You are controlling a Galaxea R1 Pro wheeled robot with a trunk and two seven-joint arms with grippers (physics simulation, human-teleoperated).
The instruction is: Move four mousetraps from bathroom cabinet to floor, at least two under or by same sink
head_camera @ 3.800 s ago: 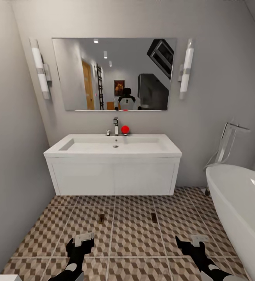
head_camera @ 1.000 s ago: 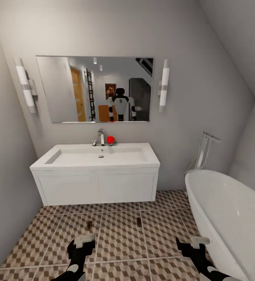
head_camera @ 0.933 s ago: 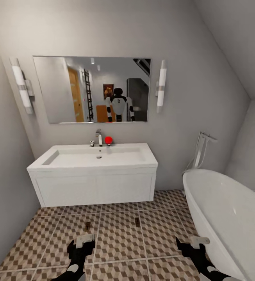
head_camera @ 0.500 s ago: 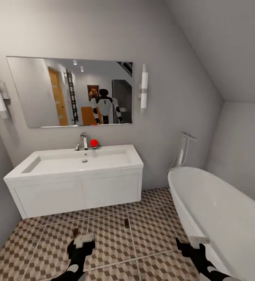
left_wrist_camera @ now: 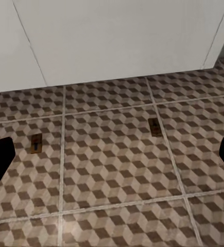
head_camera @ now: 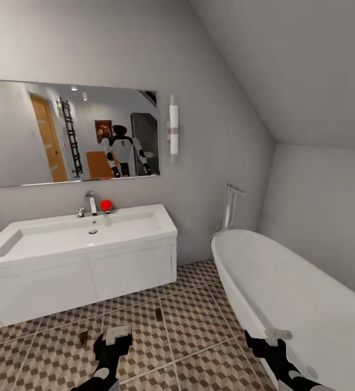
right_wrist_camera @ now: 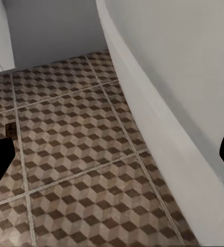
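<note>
2 mousetraps (left_wrist_camera: 154, 127) lie on tiles; both grippers' fingers (left_wrist_camera: 0, 159) spread, empty.

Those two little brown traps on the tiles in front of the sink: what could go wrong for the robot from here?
1. Both mousetraps lie on the bathroom floor close ahead of the robot, so its base might roll over or nudge them as it moves.
2. The right pincer hangs close beside the bathtub, so a turn that way could bump the tub's wall.
</note>
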